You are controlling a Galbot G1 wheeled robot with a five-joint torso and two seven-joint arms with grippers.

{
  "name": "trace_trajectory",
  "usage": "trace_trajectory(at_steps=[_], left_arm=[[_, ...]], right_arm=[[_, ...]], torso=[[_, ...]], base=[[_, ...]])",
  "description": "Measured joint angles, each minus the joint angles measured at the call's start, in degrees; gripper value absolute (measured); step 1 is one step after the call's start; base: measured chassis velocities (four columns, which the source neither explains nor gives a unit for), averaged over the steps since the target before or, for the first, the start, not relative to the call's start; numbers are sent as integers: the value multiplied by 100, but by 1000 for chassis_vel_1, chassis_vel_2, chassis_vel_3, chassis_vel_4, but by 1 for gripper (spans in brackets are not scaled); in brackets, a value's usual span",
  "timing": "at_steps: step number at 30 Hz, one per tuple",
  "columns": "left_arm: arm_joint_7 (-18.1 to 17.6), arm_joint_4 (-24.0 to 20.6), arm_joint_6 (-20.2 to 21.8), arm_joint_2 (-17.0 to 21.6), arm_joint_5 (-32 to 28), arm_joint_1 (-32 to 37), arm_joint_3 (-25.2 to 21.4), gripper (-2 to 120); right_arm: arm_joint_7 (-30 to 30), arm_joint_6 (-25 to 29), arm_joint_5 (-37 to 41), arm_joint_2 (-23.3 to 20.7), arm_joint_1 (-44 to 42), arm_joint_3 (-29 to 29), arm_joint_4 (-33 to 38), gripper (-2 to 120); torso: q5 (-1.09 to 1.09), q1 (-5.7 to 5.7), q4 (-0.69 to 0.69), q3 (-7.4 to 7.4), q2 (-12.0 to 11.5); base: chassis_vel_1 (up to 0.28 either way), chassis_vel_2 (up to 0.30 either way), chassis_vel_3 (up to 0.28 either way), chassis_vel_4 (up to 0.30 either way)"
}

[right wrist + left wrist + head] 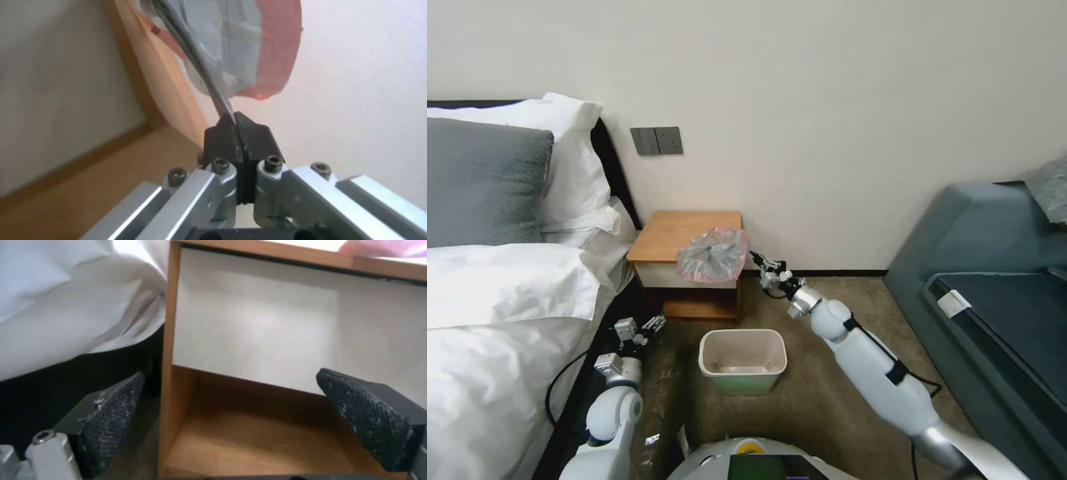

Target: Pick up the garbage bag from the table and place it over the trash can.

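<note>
Count: one garbage bag [712,254], one table [675,235], one trash can [742,360]
Right gripper [758,261]: at bag's 3 o'clock, fingers pinched together, holding the bag's edge
Left gripper [642,327]: wide apart, at can's 9 o'clock

A bedroom corner with a bed and a sofa

The wall [840,120] is plain and cream, with a grey switch plate [657,141] on it. A bed [500,313] with white sheets, white pillows and a grey pillow [484,180] stands on the left. A blue-grey sofa [994,293] stands on the right. The floor is brown carpet [820,400].
</note>
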Motion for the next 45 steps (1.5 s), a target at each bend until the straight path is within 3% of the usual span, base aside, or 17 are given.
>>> trace_trajectory(at_steps=[13, 25, 41, 45], left_arm=[[-58, 131, -19, 14, -89, -174, -37, 99], [-145, 109, -23, 68, -91, -195, 24, 99], [-140, 28, -44, 129, -73, -144, 72, 99], [-140, 10, -51, 143, -73, -153, 74, 98]], right_arm=[[1, 92, -104, -247, -1604, 540, 970, 0], [29, 616, -550, -359, -2976, 671, 1036, 0], [-94, 876, -532, -403, -3356, 818, 1091, 0], [-230, 848, -140, -502, -3422, 816, 1185, 10]], torso=[[1, 0, -1, 0, 0], [1, -1, -1, 1, 0], [1, -1, 0, 1, 0], [2, 0, -1, 1, 0]], base=[[0, 0, 0, 0], [0, 0, 0, 0], [0, 0, 0, 0], [0, 0, 0, 0]])
